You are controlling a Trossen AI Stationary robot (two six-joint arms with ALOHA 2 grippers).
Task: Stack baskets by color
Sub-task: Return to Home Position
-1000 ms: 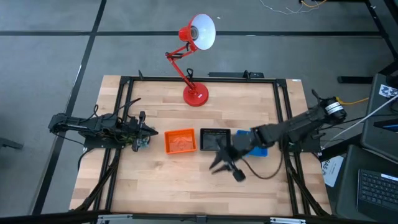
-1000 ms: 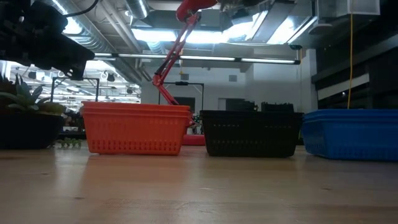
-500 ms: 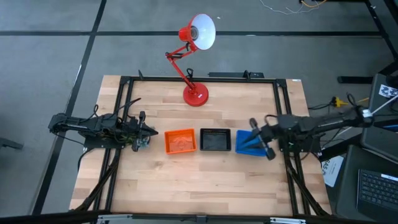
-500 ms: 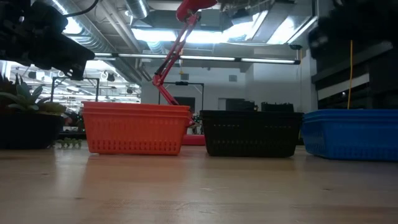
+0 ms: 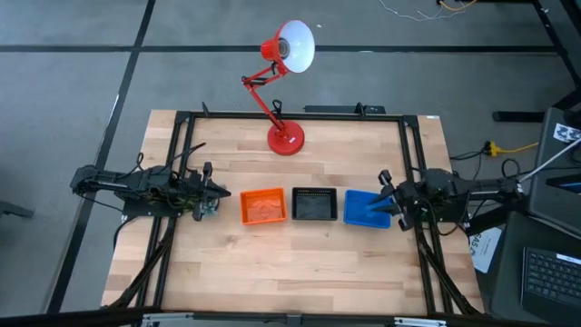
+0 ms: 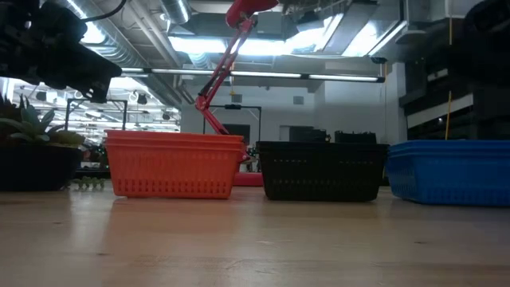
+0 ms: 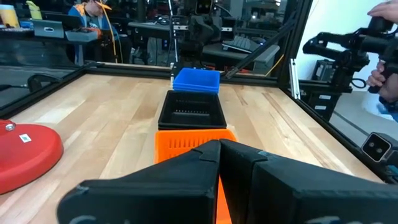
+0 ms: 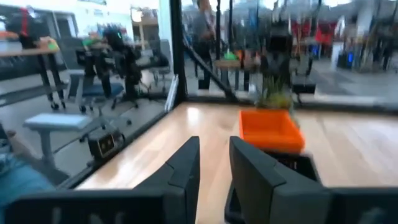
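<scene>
The left tool [image 5: 218, 192] hangs by the desk's [image 5: 272, 272] left edge, about midway along it, its arm folded back over the frame rail. In its wrist view the fingers [image 7: 186, 180] are pressed together and hold nothing, which looks like a parked pose clear of the work. Just beside it, toward the middle of the desk, stands the orange stack [image 5: 263, 206]. The black stack [image 5: 314, 205] comes next and the blue stack [image 5: 366, 208] after it. The three make one straight row across the desk's middle, near each other with slim gaps between, and each holds a single colour. From the level view their rims sit flat and square, so the sorting appears done. How many baskets each pile holds cannot be counted. The row keeps clear of the lamp [image 5: 283, 91], whose base stands at the far edge behind the orange and black stacks. The right tool [image 5: 381, 200] is at the blue stack's right end, near the desk's right edge, with its arm drawn in along the rail. From above it overlaps that end of the stack, while the level view shows only a dark mass well above the blue rim, so it seems raised rather than touching. Its wrist view shows the fingers [image 8: 180, 174] a little spread, with nothing between them. That fits an arm pulling away to rest, since an empty, raised tool cannot knock the pile.
</scene>
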